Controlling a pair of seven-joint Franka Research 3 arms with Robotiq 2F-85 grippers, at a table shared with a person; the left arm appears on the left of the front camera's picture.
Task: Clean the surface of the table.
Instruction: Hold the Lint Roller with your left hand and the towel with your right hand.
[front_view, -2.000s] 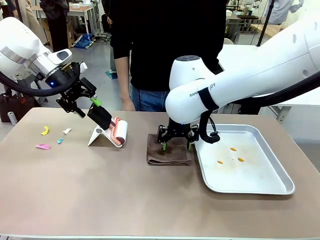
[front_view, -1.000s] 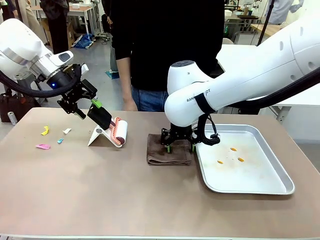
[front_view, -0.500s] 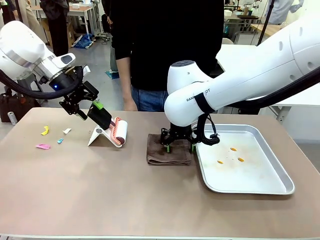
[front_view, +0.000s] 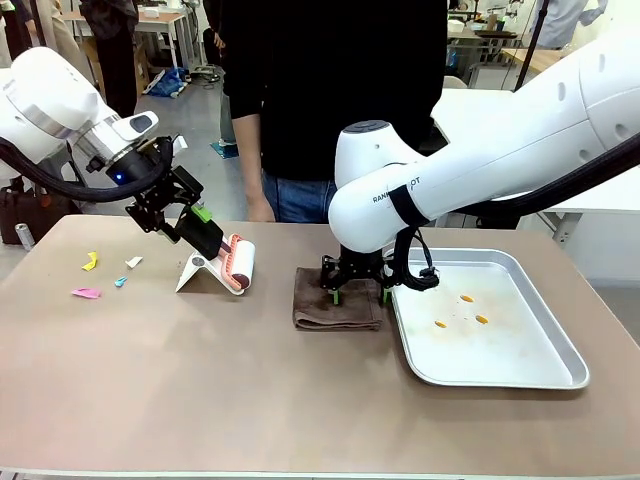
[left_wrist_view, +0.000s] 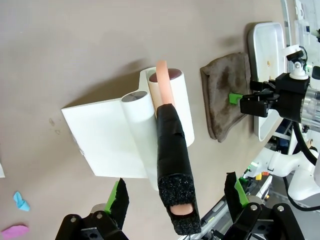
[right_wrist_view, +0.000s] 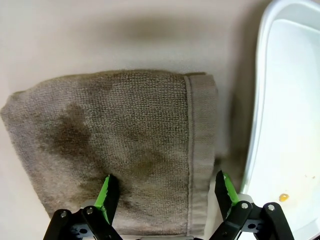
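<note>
The left claw (left_wrist_view: 177, 192) stands wide, straddling the lint roller's black handle (left_wrist_view: 172, 145) without gripping it. The right claw (right_wrist_view: 165, 187) spreads wide over the brown cloth (right_wrist_view: 125, 125) on the desk (front_view: 200, 390).

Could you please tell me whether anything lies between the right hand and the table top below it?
Yes: a folded brown cloth lies on the table directly under the open right hand, beside the metal tray. Nothing else shows between them.

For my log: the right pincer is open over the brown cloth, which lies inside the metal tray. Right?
No: the brown cloth lies on the table beside the metal tray, as the right wrist view shows; the right pincer is open over it.
</note>
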